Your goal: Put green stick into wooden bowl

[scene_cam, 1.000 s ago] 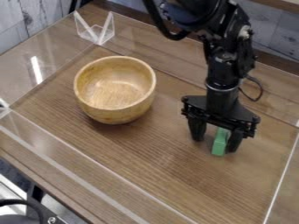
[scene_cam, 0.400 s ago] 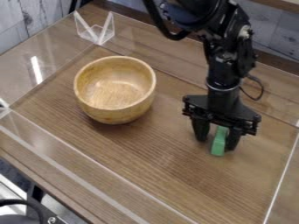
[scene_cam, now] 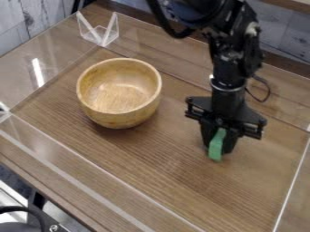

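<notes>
Currently, we are seeing the black hand [scene_cam: 216, 138] closing its fingers on the green stick [scene_cam: 216, 147], w/ the jaws standing near together, one on each side. The stick is pointing its lower end toward the table [scene_cam: 133, 168] and is showing below the fingertips; if it is touching the wood there, we are not able to tell. The black arm [scene_cam: 233, 65] is reaching down from the top of the pic. The wooden bowl [scene_cam: 119, 93] is standing upright on the table, approx. left of the hand in the cam view and well apart from the stick, so the stick is staying outside the bowl. Near the far left edge we are also noticing a small see-through obj. [scene_cam: 100, 31], and in the bottom left corner a dark round thing [scene_cam: 22, 216] is showing partly.
</notes>
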You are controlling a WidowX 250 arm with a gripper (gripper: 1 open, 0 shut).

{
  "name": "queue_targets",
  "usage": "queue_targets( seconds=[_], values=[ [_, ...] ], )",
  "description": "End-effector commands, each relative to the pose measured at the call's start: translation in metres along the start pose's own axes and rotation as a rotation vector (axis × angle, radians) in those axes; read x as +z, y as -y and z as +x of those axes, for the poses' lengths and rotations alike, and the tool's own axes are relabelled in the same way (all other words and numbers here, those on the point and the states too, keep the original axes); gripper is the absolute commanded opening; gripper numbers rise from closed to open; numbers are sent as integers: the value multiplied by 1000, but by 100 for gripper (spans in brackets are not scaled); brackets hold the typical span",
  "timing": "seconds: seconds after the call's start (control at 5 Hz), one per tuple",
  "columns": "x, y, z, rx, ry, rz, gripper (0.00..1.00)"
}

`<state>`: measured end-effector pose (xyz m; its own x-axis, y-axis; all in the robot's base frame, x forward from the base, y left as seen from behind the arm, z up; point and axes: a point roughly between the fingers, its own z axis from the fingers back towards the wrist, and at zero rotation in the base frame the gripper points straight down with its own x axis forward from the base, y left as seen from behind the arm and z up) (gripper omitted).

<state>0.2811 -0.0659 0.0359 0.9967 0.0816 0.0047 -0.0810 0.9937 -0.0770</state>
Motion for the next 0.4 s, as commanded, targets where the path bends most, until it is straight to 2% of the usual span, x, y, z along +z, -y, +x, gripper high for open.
queue_targets(
  seconds=[0.0,0.2],
  values=[
    [44,-14,12,-13,93,-21,0],
    [68,-51,13,9,112,-7,0]
  ],
)
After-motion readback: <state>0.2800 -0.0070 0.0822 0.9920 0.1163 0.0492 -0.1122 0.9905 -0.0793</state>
